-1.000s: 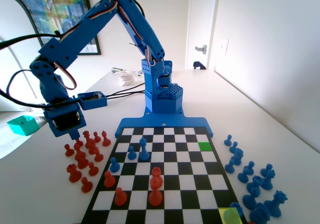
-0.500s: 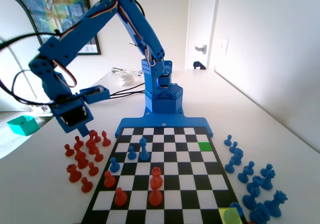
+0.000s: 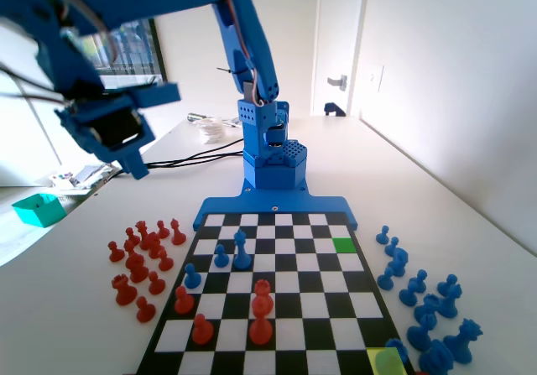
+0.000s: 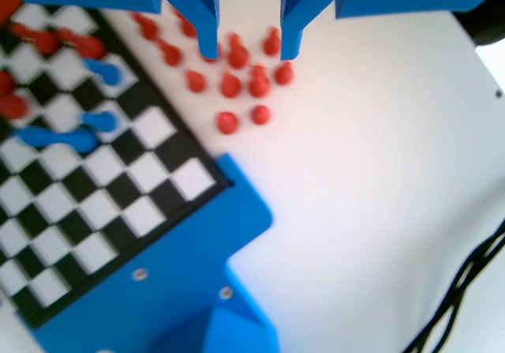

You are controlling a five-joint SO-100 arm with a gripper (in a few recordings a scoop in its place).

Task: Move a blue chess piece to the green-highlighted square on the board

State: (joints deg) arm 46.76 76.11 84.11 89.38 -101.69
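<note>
step: approach, nothing picked yet | gripper [image 4: 248, 49]: jaws parted, empty, high above the red pawns [image 3: 141, 262] left of the board [image 3: 277, 308] | blue chess piece [image 3: 221, 256]: on the board's yellow-highlighted square, well in front of the green-highlighted square [image 3: 343, 244] | next: swing over the board, descend onto the pawn

- Blue chess piece [image 3: 221, 256]: small ball-headed pawn, upright on the board [image 3: 277, 308], well below the raised jaws.
- Green-highlighted square [image 3: 343, 244]: bare, far from the jaws.
</note>
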